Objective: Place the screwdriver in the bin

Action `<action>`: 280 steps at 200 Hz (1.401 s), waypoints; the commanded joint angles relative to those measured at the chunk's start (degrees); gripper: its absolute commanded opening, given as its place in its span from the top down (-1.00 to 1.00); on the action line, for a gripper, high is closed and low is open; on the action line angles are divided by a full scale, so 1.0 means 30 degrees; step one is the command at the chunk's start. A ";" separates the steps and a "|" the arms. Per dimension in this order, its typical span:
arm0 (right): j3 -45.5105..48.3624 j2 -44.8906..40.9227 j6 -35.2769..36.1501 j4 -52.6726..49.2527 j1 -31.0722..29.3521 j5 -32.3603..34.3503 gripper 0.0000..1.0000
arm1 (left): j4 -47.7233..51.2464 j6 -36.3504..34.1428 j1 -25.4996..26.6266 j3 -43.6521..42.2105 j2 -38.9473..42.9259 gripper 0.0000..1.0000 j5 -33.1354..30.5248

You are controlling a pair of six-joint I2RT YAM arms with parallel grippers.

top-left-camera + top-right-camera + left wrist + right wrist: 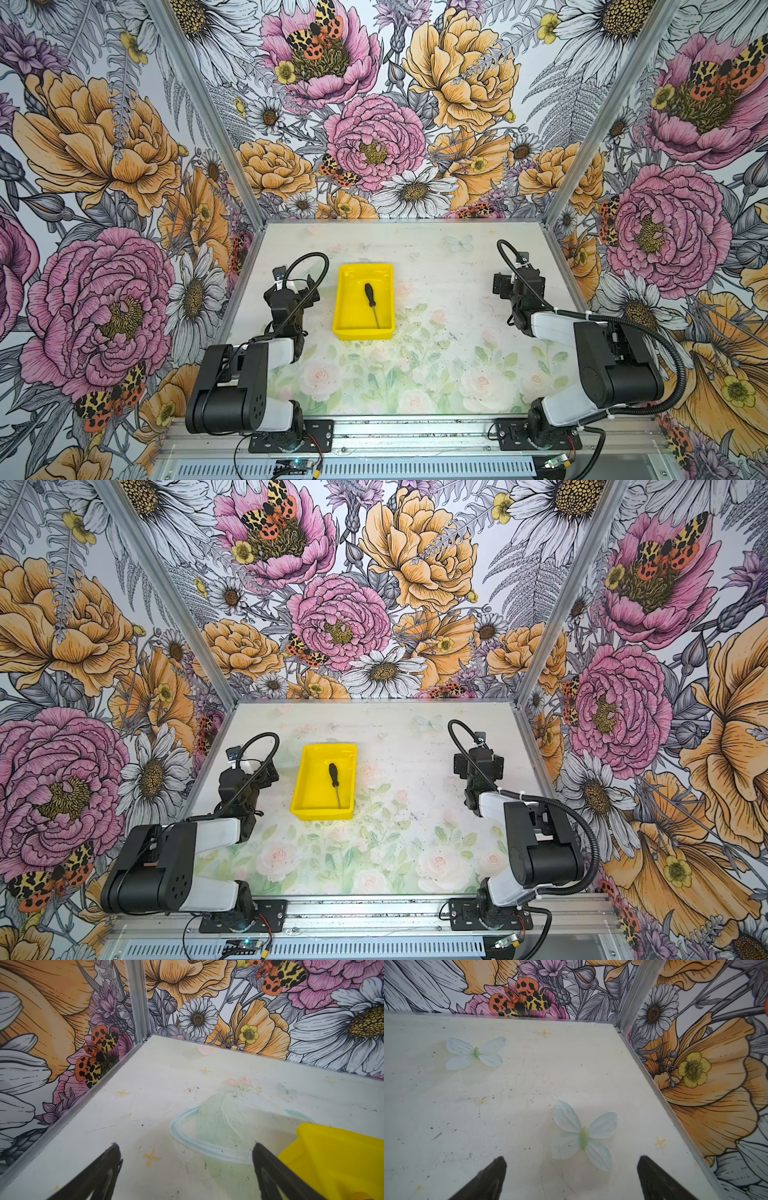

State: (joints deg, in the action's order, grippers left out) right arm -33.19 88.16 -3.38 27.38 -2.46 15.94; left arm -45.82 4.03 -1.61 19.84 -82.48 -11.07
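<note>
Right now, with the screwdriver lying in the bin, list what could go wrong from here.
1. The left end effector stands open close beside a corner of the bin; a swing that way could shove the bin.
2. The screwdriver lies inside with its tip near the bin's near wall. The walls look low, so a hard knock might bounce it out.

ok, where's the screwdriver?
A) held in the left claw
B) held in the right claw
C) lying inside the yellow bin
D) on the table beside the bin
C: in both top views the screwdriver lies flat inside the bin. The left claw and right claw are open and empty.
</note>
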 commanded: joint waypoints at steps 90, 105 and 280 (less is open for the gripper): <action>0.3323 -0.0028 -0.0271 0.7082 0.1142 -0.3779 -0.99 | -0.3732 -0.0639 0.0037 0.0015 -0.2112 -0.97 0.1070; 0.3320 0.0007 -0.0328 0.6978 0.1168 -0.3696 -0.99 | -0.3710 -0.0634 0.0021 0.0011 -0.2119 -0.97 0.1055; 0.3475 -0.0090 -0.0364 0.7080 0.1142 -0.3506 -0.99 | -0.3030 -0.1374 0.0976 0.0428 -0.2134 -0.97 -0.0765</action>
State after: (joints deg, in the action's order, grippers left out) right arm -22.92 87.90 -3.97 46.22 0.47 5.91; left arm -55.02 1.28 0.97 19.86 -88.75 -11.77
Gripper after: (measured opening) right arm 0.995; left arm 0.986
